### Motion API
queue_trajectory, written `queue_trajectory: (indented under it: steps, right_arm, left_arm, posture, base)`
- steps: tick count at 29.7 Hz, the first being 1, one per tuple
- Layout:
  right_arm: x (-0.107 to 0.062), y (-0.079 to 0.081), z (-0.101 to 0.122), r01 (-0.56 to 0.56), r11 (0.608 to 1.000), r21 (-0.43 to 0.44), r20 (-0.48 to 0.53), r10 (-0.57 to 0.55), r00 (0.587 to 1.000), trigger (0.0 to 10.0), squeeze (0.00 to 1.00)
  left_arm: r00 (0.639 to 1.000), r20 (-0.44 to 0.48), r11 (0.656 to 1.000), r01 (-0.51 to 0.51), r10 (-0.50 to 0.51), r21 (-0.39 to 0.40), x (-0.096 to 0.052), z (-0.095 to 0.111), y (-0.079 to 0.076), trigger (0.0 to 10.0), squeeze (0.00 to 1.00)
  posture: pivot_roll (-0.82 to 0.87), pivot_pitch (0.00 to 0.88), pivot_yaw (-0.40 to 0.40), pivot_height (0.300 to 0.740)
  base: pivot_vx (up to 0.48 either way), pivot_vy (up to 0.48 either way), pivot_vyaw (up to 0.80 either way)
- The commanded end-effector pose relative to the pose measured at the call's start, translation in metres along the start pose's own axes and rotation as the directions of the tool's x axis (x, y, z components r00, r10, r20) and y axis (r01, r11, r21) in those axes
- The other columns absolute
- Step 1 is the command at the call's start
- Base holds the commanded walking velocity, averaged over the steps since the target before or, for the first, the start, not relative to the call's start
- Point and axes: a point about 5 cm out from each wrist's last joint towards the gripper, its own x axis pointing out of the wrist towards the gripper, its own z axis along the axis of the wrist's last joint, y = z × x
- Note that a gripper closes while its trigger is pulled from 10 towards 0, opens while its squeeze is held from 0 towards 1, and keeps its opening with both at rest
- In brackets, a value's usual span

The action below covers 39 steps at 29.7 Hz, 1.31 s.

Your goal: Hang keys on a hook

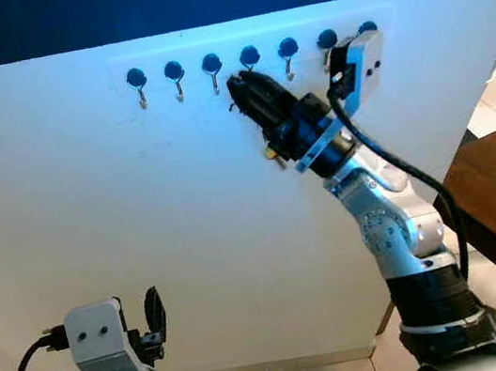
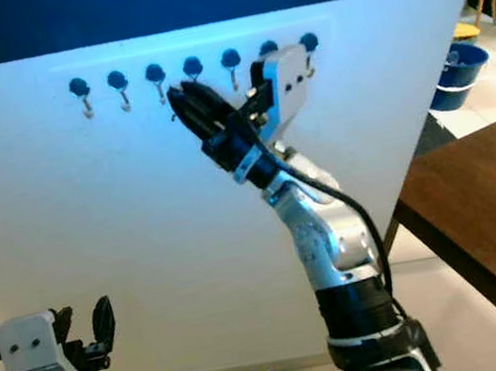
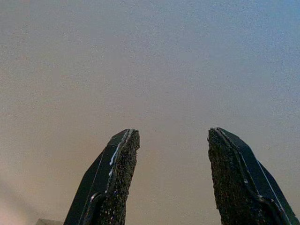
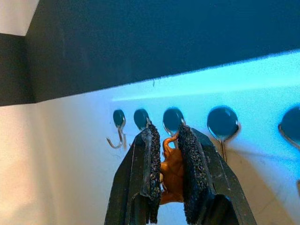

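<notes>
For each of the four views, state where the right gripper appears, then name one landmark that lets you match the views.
Left eye view: right gripper raised against the white wall, below the fourth hook from the left.
Right eye view: same gripper, just left of centre, upper part.
Left wrist view: not in it.
Right wrist view: fingers clamp an orange key piece.
Shared landmark: the row of hooks.

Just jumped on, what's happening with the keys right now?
The right gripper is raised to the row of hooks on the white wall, its jaws shut on a small orange-brown key piece. Its tips sit just below the hooks, and nothing is hung yet. The left gripper hangs low by the wall, jaws open.
</notes>
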Motion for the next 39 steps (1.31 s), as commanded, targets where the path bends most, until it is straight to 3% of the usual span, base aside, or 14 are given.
queue_trajectory:
  steps: [1, 10, 26, 39]
  right_arm:
    - [-0.002, 0.001, 0.002, 0.006, 1.0, 0.01, 0.004, -0.006, 1.0, 10.0, 0.0]
    - [-0.003, 0.002, 0.006, 0.011, 1.0, 0.01, 0.009, -0.011, 1.0, 10.0, 0.0]
    - [0.033, 0.002, 0.011, -0.04, 0.999, -0.014, 0.05, 0.041, 0.998, 10.0, 0.0]
    - [0.035, -0.003, 0.009, -0.021, 1.0, -0.019, 0.062, 0.022, 0.998, 10.0, 0.0]
  left_arm:
    - [1.0, -0.019, 1.0, -0.004, 0.004, 0.009, -0.003, -0.003, 0.003, 10.0, 0.0]
    - [1.0, -0.019, 1.0, 0.004, -0.004, 0.012, -0.003, -0.002, 0.003, 10.0, 0.0]
    - [1.0, -0.018, 1.0, 0.005, -0.004, 0.011, -0.002, -0.001, 0.002, 10.0, 0.0]
    - [1.0, -0.02, 1.0, -0.002, 0.002, 0.007, -0.003, -0.001, 0.003, 10.0, 0.0]
  posture:
    - [-0.16, 0.131, 0.12, 0.74]
    - [-0.15, 0.123, 0.125, 0.74]
    - [-0.14, 0.135, 0.119, 0.74]
    - [-0.14, 0.138, 0.119, 0.74]
  base:
    - [0.0, 0.0, 0.0]
    - [0.0, 0.0, 0.0]
    - [0.0, 0.0, 0.0]
    - [0.0, 0.0, 0.0]
